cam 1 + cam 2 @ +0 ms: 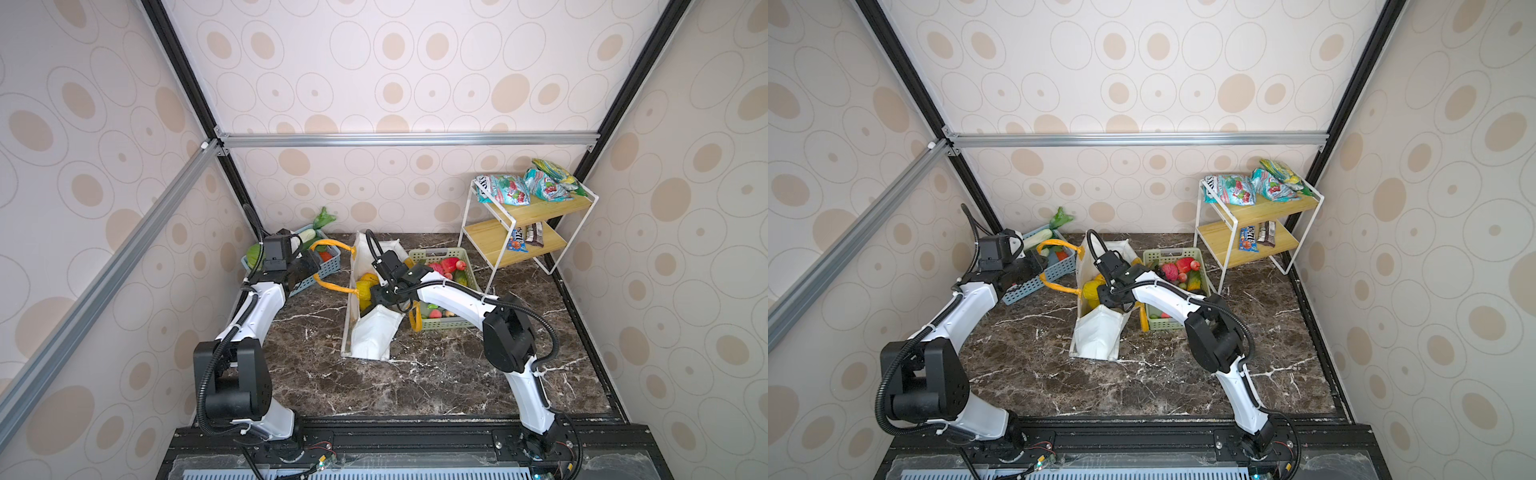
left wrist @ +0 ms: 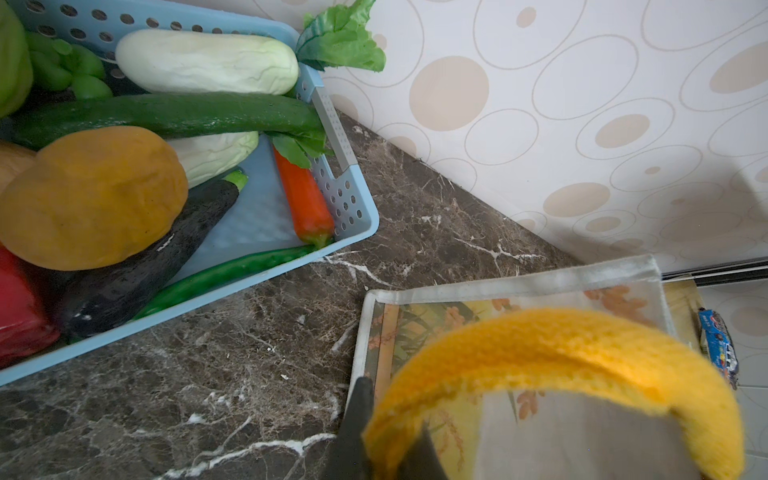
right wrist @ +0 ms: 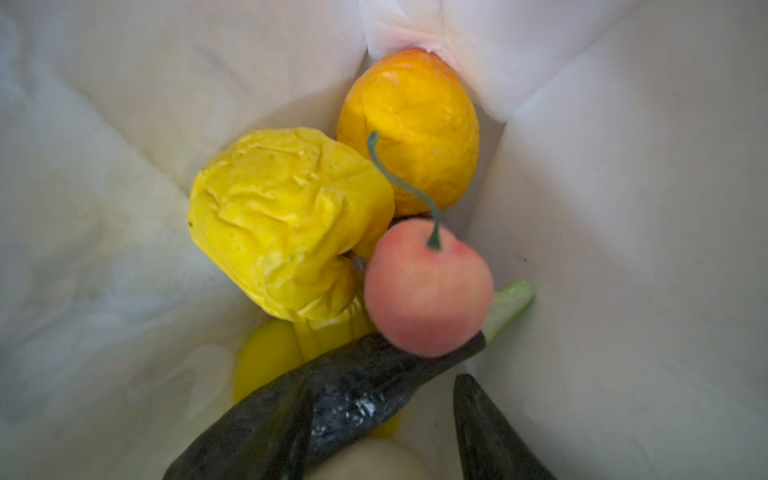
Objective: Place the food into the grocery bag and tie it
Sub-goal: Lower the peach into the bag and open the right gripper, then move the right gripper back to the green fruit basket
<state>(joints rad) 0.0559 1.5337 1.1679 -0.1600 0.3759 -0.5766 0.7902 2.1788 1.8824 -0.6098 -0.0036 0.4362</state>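
Right gripper (image 1: 381, 297) down inside bag (image 1: 374, 338), jaws apart, gripping nothing | peach (image 3: 428, 291) blurred just past its fingertips, over eggplant (image 3: 357, 390), beside yellow fruit (image 3: 286, 220) and orange (image 3: 409, 129) | left gripper (image 2: 392, 405), I see it clamped on handle (image 2: 582, 353) | bag stands between blue basket (image 2: 353, 199) and green basket (image 1: 436, 252)

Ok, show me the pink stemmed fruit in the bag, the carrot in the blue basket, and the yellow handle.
pink stemmed fruit (image 3: 428, 291): right wrist view, its round body.
carrot (image 2: 305, 199): left wrist view, mid orange body.
yellow handle (image 2: 561, 343): left wrist view, top of loop.
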